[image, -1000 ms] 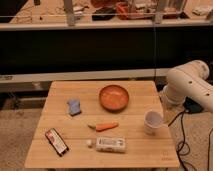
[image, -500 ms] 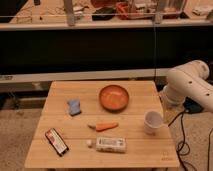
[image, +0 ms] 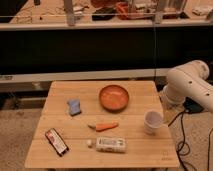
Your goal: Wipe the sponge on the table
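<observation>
The sponge is found lying flat on the table, toward the left edge and nearer the far edge than the near one. It is set well to the left of the orange bowl and is touched by nothing.

The white arm is seen just past the right edge of the table, bent and held off the surface. The gripper cannot be made out, so just where it is toward that right side, and whether it is apart or together, cannot be told. It is well apart from the sponge in any case.

Other items noted are a carrot near the middle, a white cup by the right edge, a white bottle along the near edge, and a black-and-red packet toward the near left corner.

Against the views taken over the last second, no change is recorded. The arm is held in the same posture, and the sponge and every other item are found in the same places.

No wiping contact is shown. A free sponge with the arm standing off is judged to fit two cases equally: a sponge yet to be taken up, or one laid back down after a pass. No mark on the wood is seen that would settle it.
</observation>
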Controlling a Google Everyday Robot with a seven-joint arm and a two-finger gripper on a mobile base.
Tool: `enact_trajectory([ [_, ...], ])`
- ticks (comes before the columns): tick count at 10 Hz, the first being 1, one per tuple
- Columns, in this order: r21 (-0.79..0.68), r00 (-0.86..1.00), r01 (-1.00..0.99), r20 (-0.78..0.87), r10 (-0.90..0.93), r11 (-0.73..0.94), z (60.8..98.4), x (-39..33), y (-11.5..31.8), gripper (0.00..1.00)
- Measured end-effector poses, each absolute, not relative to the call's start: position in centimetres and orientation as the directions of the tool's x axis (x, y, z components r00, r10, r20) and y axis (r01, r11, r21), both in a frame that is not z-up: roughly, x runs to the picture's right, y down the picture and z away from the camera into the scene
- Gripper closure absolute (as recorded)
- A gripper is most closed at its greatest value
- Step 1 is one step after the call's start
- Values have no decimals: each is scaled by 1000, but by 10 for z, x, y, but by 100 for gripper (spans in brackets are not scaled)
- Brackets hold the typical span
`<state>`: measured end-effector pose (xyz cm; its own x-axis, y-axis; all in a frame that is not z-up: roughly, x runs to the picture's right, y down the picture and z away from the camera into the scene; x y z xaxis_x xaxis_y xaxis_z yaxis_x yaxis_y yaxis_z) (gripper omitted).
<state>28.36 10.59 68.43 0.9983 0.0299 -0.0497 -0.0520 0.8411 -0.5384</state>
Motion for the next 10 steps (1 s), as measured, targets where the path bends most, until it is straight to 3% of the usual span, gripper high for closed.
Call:
enact_trajectory([
  [4, -535, 998, -39, -55, 12, 844, 684, 280, 103, 20],
  [10, -532, 997, 39, -41, -72, 846, 688, 209, 88, 20],
])
